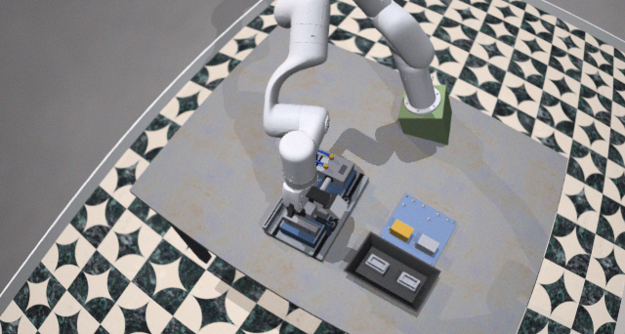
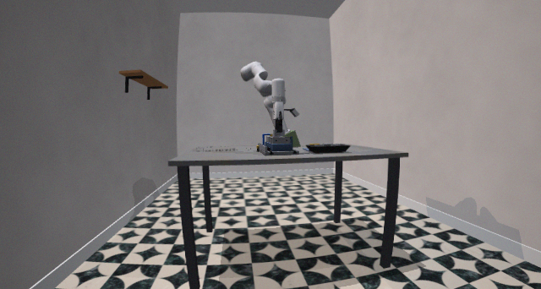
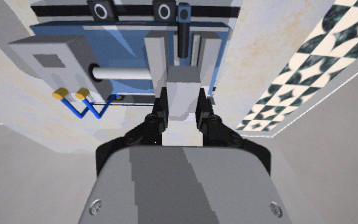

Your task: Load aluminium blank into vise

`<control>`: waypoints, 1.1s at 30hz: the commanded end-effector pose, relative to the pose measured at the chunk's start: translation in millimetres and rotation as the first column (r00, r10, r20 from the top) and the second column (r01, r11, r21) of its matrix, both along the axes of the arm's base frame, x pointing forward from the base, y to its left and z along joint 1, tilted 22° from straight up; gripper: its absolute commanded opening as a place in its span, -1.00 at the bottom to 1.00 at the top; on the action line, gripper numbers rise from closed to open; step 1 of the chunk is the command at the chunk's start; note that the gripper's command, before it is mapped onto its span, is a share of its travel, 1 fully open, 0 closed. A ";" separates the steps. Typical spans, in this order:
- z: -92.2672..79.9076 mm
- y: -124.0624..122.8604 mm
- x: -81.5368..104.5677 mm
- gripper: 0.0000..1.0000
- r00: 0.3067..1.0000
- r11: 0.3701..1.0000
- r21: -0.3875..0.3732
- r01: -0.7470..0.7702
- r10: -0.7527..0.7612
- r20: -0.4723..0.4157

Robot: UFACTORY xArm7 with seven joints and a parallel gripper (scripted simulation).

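My gripper (image 1: pixel 297 208) is shut on a light grey aluminium blank (image 3: pixel 182 107) and holds it over the vise; the wrist view shows the fingers on its two sides. Below the blank, the vise's narrow opening runs between two grey blocks, with the dark work stop rod (image 3: pixel 182 37) at its far end. The end block with yellow fittings and blue hoses (image 3: pixel 62 62) lies to the left. On the blue infeed plate (image 1: pixel 419 229) lie a brass blank (image 1: pixel 401 229) and an aluminium blank (image 1: pixel 427 243). Two finished parts (image 1: pixel 377 264) (image 1: pixel 408 280) lie pocket up in the dark outfeed tray (image 1: pixel 393 272).
The arm's green base block (image 1: pixel 426 115) stands at the back of the table. The outfeed tray sits right in front of the infeed plate, to the right of the vise. The table edge runs close on the vise's near side. A wooden shelf (image 2: pixel 141 79) hangs on the left wall.
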State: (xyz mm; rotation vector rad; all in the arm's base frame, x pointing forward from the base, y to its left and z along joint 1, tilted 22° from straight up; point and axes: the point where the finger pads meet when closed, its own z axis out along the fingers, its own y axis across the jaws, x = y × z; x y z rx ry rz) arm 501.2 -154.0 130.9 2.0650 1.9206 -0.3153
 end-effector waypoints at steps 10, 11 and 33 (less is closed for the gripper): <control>1.4 0.6 1.6 -1.00 1.000 1.000 -0.001 -0.002 0.002 0.004; 1.3 0.6 1.6 -1.00 1.000 1.000 -0.001 -0.002 0.002 0.004; -2.8 -1.0 1.8 -1.00 1.000 1.000 -0.001 -0.002 0.002 0.004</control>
